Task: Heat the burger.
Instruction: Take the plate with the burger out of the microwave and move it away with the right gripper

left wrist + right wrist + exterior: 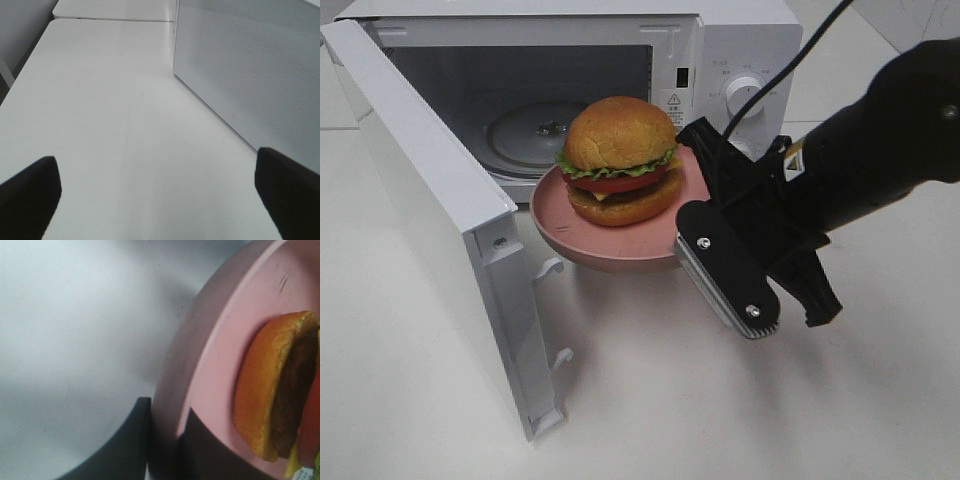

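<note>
In front of the open microwave point(580, 90), held off the table point(650, 400): a pink plate point(620, 245) carrying the burger point(620, 160), level, at the mouth of the oven cavity. Burger upright on the plate, bun on top, lettuce, tomato, cheese and patty showing at the side. Behind it, inside the cavity, the glass turntable point(525, 135). Microwave door point(430, 220) swung out toward the near left, hinged at the left side, edge-on to the camera. Control knob point(745, 95) on the right panel of the oven.

From the right edge of the scene, reaching in toward the left and slightly down: the right arm point(880, 160), black, with a cable running up over it. Right gripper point(165, 440) turned on its side, clamped on the plate's right rim, one finger under the rim and one on the inside face, seen close in the right wrist view with the burger's lower bun just beyond.

Off to the left, out of the high view: the left gripper point(157, 195), jaws spread wide, empty, dark fingertips point(30, 192) at either side of the wrist view, above bare white tabletop with the perforated outer face of the microwave door on one side.
</note>
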